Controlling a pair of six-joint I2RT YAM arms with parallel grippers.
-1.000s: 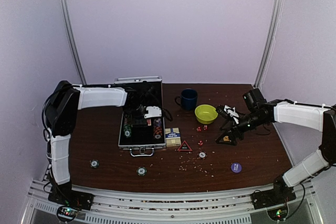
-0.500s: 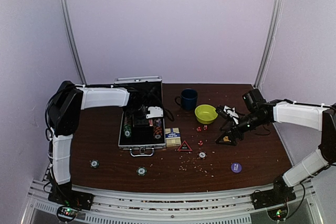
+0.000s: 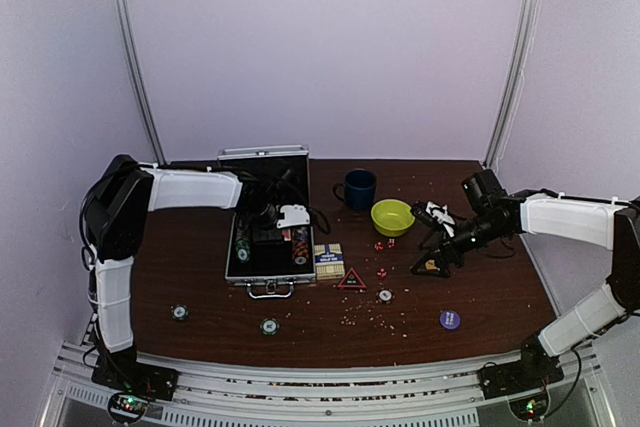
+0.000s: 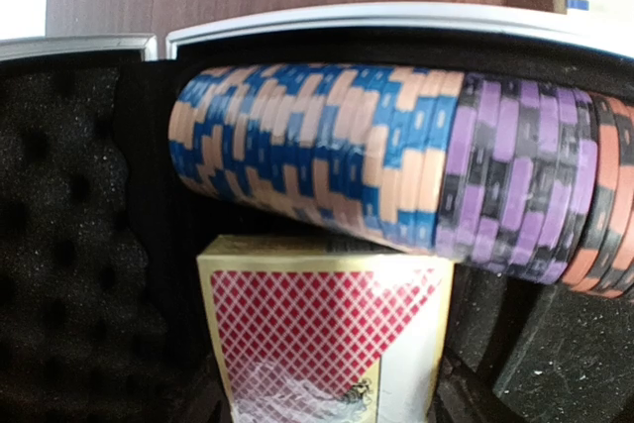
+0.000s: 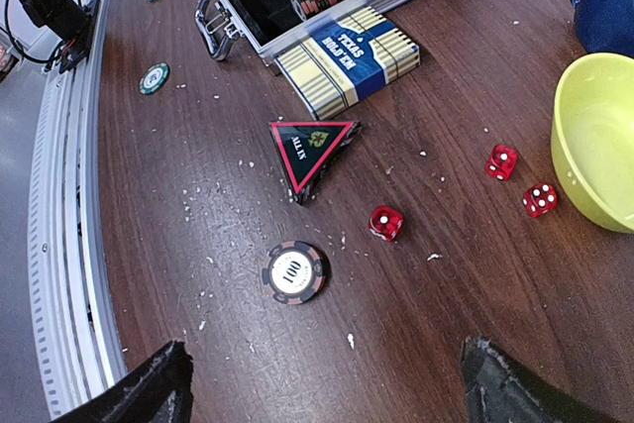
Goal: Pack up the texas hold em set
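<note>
The silver briefcase lies open left of centre, its lid standing at the back. My left gripper reaches down into it and is shut on the red card box, which stands beside a row of blue, purple and orange chips; its fingers barely show. The blue card box, the red triangle, three red dice and a black "100" chip lie on the table. My right gripper hovers open over the table just short of that chip, holding nothing.
A dark blue mug and a yellow-green bowl stand behind the dice. Loose chips lie near the front: two green ones and a purple one. White crumbs dot the wood.
The left wrist has shifted very slightly inside the case. The right arm has stayed where it was.
</note>
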